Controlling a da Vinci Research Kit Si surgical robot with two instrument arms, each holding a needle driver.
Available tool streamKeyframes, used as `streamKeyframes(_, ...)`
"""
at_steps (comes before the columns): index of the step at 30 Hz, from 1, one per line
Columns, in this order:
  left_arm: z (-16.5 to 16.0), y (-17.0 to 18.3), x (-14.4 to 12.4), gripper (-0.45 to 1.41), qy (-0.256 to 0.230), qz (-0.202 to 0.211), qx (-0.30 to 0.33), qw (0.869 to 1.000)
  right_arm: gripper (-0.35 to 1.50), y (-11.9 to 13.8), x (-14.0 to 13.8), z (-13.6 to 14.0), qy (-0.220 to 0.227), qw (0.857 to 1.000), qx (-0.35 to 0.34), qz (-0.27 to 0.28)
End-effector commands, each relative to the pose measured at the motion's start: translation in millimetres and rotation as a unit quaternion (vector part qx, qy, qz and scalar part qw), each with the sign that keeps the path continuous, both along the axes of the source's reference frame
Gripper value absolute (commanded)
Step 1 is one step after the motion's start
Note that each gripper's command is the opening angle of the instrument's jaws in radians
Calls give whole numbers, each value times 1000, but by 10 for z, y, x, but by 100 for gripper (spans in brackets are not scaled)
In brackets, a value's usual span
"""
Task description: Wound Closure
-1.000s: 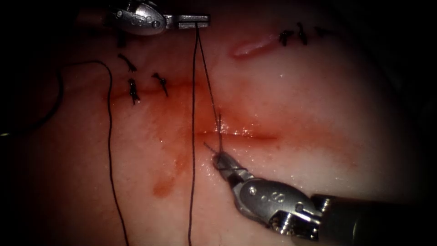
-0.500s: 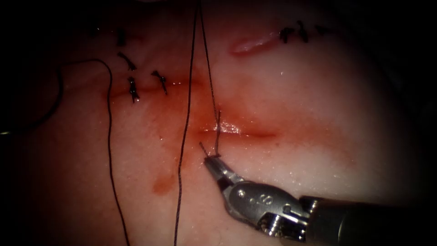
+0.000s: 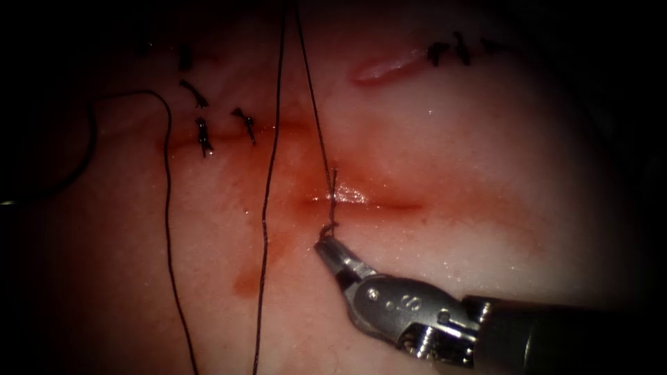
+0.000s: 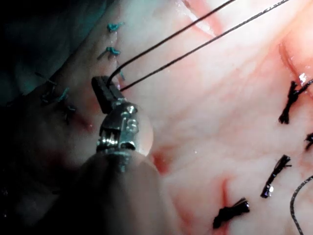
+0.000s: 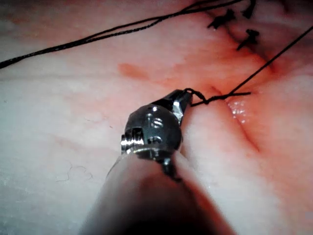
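Tightening thread point(image 3: 266, 208), knot point(image 3: 329, 226) smaller.

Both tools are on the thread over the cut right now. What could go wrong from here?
1. The right tool is shut on the short thread end beside a knot at the cut; that end could slip free.
2. The left tool is shut on two taut strands; hard tension might tear the tissue.
3. A loose strand lies left of the cut and could snag.

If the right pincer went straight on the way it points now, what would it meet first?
Most likely the knotted thread that the right pincer holds just ahead of its tip, then the cut in the tissue; depth is unclear.
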State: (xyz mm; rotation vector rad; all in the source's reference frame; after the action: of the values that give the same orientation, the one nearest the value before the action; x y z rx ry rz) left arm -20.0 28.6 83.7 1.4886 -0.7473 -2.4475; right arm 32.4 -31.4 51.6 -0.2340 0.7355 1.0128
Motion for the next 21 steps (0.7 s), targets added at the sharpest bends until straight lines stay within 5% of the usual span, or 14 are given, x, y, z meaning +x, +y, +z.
streamKeyframes(1, 5, 9, -7, -45, 4, 1, -6, 1000, -35, 1, 10, 5, 2, 1000, -2, 0)
streamKeyframes(21, 66, 47, -6, -45, 61, -34, -39, 997, -35, -4, 12, 0, 9, 1000, -2, -6)
